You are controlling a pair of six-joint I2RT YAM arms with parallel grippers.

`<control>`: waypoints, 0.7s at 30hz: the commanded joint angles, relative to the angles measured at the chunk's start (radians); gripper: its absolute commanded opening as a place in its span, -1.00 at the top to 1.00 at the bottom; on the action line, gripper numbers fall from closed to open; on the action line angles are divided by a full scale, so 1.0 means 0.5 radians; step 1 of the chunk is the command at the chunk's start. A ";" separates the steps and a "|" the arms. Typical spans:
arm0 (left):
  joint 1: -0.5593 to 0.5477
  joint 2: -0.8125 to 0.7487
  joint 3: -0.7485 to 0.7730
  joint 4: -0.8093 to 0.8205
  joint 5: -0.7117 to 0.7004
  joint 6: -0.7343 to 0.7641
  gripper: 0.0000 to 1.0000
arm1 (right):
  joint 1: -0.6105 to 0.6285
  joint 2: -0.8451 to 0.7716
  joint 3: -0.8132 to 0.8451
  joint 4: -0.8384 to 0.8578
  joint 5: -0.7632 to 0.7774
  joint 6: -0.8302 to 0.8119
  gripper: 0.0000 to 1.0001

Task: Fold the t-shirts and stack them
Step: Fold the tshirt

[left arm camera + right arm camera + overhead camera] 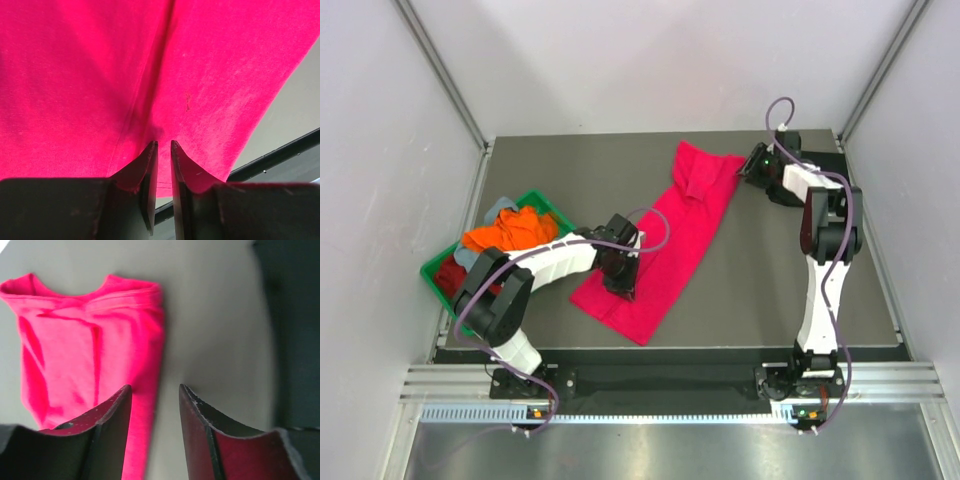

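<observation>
Pink-red cloth gathers into a crease at the left gripper [163, 144] [620, 283], whose fingers, nearly pressed together, hover over the pink-red t-shirt [682, 228] [75, 75] [75, 340] near its hem end. The right gripper [155, 387] [752, 165] hangs spread and holds nothing, just at 3 o'clock of the collar end. The shirt lies as a long band from 7 to 1 o'clock across the table [770, 290], its low corner near the front edge. Bare tabletop spreads at 4 o'clock. At 9 o'clock a green tray [432, 272] holds an orange t-shirt [510, 232] among others.

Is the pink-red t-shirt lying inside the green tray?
No, the pink-red t-shirt lies stretched out on the table, outside the green tray.
</observation>
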 commanded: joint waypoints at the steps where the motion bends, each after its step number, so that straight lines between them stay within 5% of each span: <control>1: -0.013 0.004 0.062 0.056 0.001 -0.002 0.57 | -0.072 -0.184 0.037 -0.145 0.128 -0.131 0.15; 14: -0.019 -0.045 0.034 0.108 0.035 -0.002 0.58 | -0.090 -0.547 -0.194 -0.416 0.484 -0.474 0.19; 21: -0.022 -0.057 0.041 0.105 0.032 -0.005 0.57 | -0.090 -0.574 -0.234 -0.462 0.592 -0.527 0.36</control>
